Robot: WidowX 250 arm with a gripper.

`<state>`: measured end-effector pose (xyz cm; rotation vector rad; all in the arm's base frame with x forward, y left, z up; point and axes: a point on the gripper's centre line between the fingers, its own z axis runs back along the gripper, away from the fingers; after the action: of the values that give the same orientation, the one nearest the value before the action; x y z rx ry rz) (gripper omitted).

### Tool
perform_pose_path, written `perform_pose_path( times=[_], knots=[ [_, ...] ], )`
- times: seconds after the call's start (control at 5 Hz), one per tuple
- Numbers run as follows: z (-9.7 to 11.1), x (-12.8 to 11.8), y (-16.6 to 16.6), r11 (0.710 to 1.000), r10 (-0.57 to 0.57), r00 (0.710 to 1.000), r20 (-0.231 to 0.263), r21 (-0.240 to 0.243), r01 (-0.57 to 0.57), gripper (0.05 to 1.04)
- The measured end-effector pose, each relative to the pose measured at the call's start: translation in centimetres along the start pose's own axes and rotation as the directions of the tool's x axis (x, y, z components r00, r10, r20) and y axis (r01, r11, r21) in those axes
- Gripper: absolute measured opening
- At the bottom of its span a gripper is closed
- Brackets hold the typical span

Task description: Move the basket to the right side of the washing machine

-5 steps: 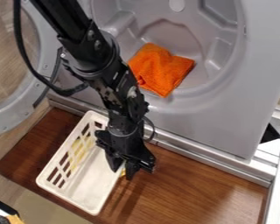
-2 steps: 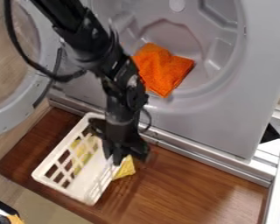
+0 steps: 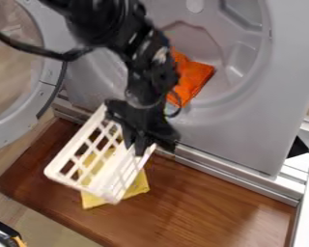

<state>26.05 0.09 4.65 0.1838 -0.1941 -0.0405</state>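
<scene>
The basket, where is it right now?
In the camera view, the basket hangs from the gripper, left of centre, over a yellow cloth and in front of the washing machine.

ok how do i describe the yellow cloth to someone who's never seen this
From the grey washing machine, drop to the brown wooden surface in front of it. Find the white slotted basket in the pincer; the yellow cloth pokes out beneath the basket's lower edge. Its colour sets it apart from the orange cloth, in the machine's round opening.

One basket [image 3: 108, 182], one orange cloth [image 3: 194, 78], one yellow cloth [image 3: 139, 185], one washing machine [image 3: 247, 135], one claw [image 3: 135, 147].
</scene>
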Motion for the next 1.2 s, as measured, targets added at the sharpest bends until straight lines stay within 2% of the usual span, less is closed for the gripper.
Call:
perform_pose_path(
  times=[0.2,0.4,0.6,0.8,1.2],
  knots=[
    [1.8,0.6,-1.8,1.0,-0.01,0.999,0.032,0.001,0.01,0.091],
    [2.7,1.0,-4.0,1.0,-0.027,0.999,0.042,-0.01,0.027,0.091],
    [2.6,0.9,-6.9,0.999,-0.042,0.999,0.035,-0.016,0.042,0.091],
    [1.5,0.3,-9.8,0.998,-0.057,0.998,0.02,-0.032,0.057,0.091],
    [-1.2,0.8,-12.9,0.994,-0.037,0.999,0.03,-0.103,0.04,0.091]
  ],
)
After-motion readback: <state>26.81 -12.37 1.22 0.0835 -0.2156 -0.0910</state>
